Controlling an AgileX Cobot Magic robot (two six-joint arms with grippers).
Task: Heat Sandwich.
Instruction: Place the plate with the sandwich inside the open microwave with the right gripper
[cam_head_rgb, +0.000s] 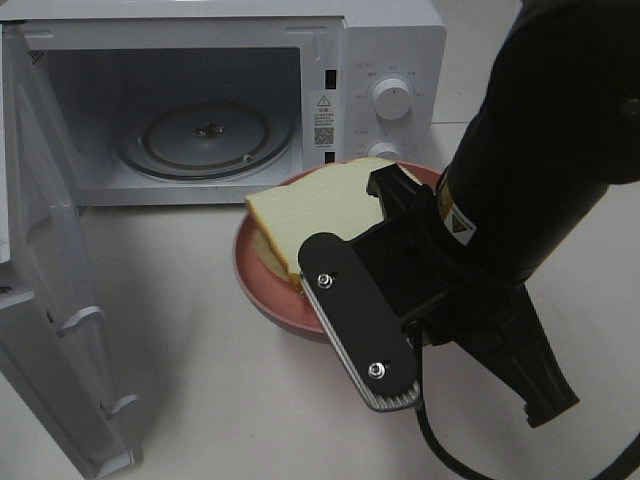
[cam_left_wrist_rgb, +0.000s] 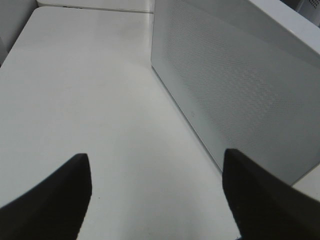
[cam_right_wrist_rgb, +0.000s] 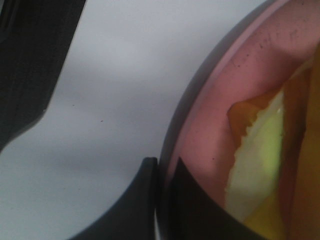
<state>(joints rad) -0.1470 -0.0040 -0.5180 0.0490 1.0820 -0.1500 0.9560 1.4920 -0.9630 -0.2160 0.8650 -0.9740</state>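
Note:
The sandwich (cam_head_rgb: 320, 205), pale yellow bread slices, lies on a round pink plate (cam_head_rgb: 258, 285) just in front of the open white microwave (cam_head_rgb: 390, 40). In the right wrist view my right gripper (cam_right_wrist_rgb: 159, 195) is shut on the pink plate's rim (cam_right_wrist_rgb: 215, 115), with the sandwich (cam_right_wrist_rgb: 255, 170) close beside the fingers. In the exterior view the black right arm (cam_head_rgb: 520, 150) covers the plate's right half and hides the fingers. My left gripper (cam_left_wrist_rgb: 155, 200) stands open over bare table beside the microwave door (cam_left_wrist_rgb: 240, 85), holding nothing.
The microwave door (cam_head_rgb: 60, 330) swings out wide at the left. Inside the cavity sits a glass turntable (cam_head_rgb: 205, 135). Two knobs (cam_head_rgb: 392, 98) are on the microwave's right panel. White table (cam_head_rgb: 200, 400) stretches in front.

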